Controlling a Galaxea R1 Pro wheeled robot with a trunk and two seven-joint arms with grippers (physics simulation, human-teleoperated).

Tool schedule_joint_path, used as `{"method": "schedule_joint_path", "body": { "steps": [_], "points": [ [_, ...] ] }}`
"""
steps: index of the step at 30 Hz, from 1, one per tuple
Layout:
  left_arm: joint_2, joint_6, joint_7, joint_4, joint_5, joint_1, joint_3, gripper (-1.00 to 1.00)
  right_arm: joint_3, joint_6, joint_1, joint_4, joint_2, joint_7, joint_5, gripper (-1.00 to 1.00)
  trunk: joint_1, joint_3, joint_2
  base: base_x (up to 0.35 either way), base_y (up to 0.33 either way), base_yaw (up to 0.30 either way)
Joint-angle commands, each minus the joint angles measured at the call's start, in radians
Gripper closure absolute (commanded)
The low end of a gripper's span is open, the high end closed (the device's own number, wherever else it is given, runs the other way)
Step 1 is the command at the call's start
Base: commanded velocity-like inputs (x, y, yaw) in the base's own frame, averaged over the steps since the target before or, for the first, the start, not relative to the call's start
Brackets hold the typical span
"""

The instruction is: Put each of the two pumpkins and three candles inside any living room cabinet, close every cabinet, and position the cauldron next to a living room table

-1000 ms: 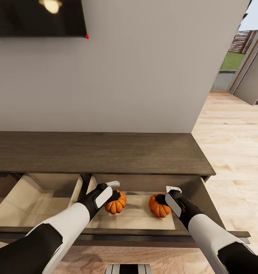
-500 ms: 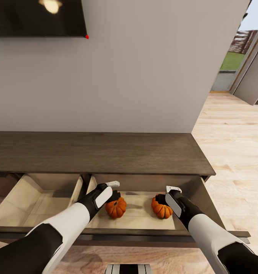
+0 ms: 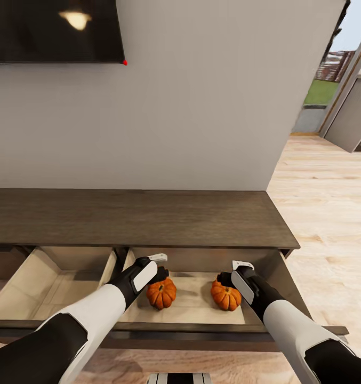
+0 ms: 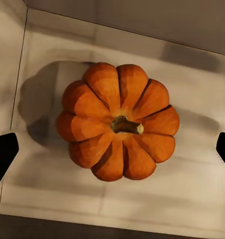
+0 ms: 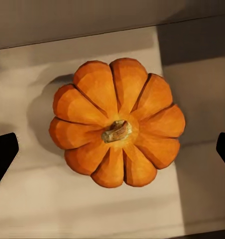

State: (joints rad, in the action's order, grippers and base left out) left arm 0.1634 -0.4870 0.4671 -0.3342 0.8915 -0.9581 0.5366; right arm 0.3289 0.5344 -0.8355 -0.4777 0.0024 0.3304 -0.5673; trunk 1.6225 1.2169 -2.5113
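Observation:
Two orange pumpkins rest on the pale floor of the right open drawer of the dark brown cabinet [image 3: 137, 216]. The left pumpkin [image 3: 161, 294] [image 4: 117, 127] lies just below my left gripper [image 3: 160, 268], which is open, its black fingertips [image 4: 3, 154] wide apart on either side. The right pumpkin [image 3: 226, 296] [image 5: 117, 129] sits under my right gripper [image 3: 232, 273], also open, with its fingertips [image 5: 3, 152] well clear of the fruit. Neither gripper touches a pumpkin. Candles, cauldron and table are out of view.
A second drawer [image 3: 57, 282] stands open to the left of the first. A wall TV [image 3: 52, 29] hangs above the cabinet. Light wood floor [image 3: 329, 213] runs to the right toward glass doors [image 3: 351, 106].
Both pumpkins have dropped from the grippers onto the drawer floor and settled. The head camera has shifted slightly. The arms have barely moved.

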Motion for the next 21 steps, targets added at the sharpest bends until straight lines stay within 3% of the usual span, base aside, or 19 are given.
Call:
{"method": "schedule_joint_path", "body": {
  "steps": [1,8,12,16,21],
  "points": [
    [-0.001,-0.002,0.009,-0.002,0.010,-0.001,0.008,-1.00,0.007,0.006,-0.001,-0.002,-0.001,0.009,-0.011,-1.00,-0.001,-0.003,0.000,0.000,0.000,0.000],
    [-0.002,-0.001,0.008,-0.005,0.010,-0.001,0.008,-1.00,0.007,0.028,-0.001,-0.031,0.001,0.009,-0.011,-1.00,-0.004,-0.030,0.002,-0.202,0.000,0.000],
    [-0.005,-0.002,0.009,-0.061,0.010,-0.001,0.004,-1.00,0.007,0.029,0.000,-0.069,0.001,0.011,-0.011,-1.00,-0.006,-0.046,0.003,-0.290,0.000,0.000],
    [-0.006,0.000,0.013,-0.109,0.009,-0.001,0.005,-1.00,0.007,0.029,0.003,-0.150,0.000,0.024,-0.010,-1.00,-0.007,-0.061,0.003,-0.157,0.000,0.000],
    [-0.010,0.001,0.016,-0.173,0.009,-0.001,0.005,-1.00,0.007,0.029,0.017,-0.251,0.000,0.086,-0.011,-1.00,-0.010,-0.080,0.005,-0.040,0.000,0.000]
  ]
}}
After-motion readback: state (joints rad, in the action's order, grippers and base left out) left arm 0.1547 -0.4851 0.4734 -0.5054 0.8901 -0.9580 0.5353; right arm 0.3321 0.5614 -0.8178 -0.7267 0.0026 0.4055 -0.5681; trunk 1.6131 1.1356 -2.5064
